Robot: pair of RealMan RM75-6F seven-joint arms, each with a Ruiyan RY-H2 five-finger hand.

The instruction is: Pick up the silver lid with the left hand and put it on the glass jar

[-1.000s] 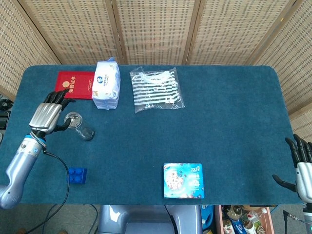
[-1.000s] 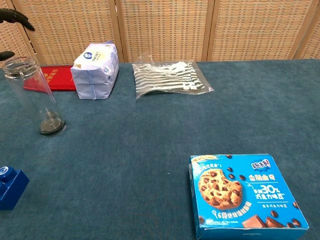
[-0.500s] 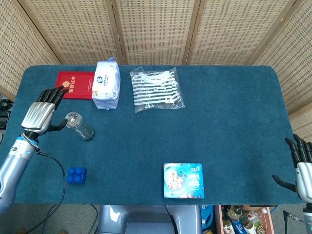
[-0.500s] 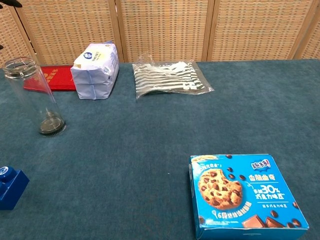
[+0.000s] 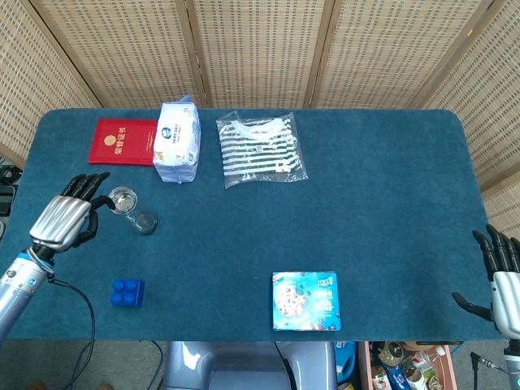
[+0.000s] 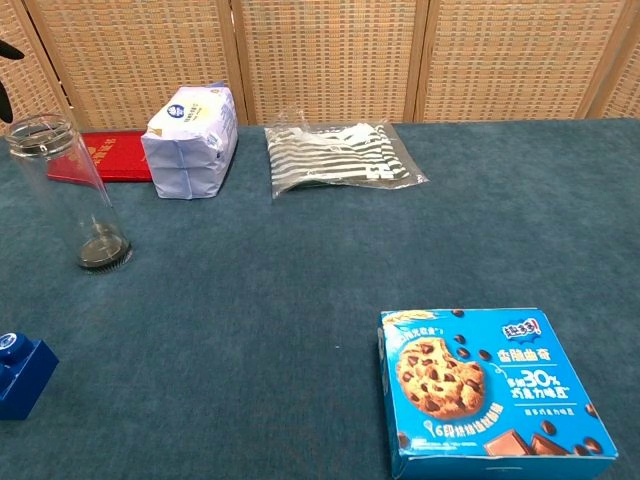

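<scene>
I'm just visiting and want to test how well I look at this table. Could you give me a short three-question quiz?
1. True or false: the left hand is holding the glass jar.
2. What lies nearest the cookie box? A) red booklet B) blue brick C) striped shirt bag
3. Fill in: the tissue pack lies right beside the red ____.

Key: 1 false, it is beside it, apart. 2 C. 3 booklet.
</scene>
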